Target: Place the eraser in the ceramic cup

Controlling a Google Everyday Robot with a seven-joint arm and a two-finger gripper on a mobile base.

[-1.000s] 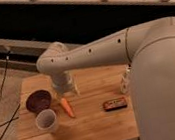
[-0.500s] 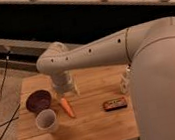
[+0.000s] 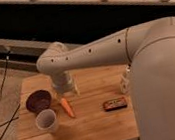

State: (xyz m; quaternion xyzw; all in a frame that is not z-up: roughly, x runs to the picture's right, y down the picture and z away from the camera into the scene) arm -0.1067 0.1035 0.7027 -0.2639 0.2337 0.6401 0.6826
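The eraser [image 3: 115,103], a small dark bar with reddish marks, lies flat on the wooden table [image 3: 91,129] right of centre. The white ceramic cup [image 3: 47,121] stands upright near the front left, well left of the eraser. My gripper [image 3: 67,91] hangs down from the white arm over the table's back left, just above the top end of the orange carrot [image 3: 67,107] and right of the bowl. It is far from the eraser and holds nothing that I can see.
A dark purple-brown bowl [image 3: 38,100] sits behind the cup. A small pale object [image 3: 125,83] stands by the arm at the right. My large white arm [image 3: 157,72] covers the table's right side. Cables [image 3: 2,84] run over the floor at the left.
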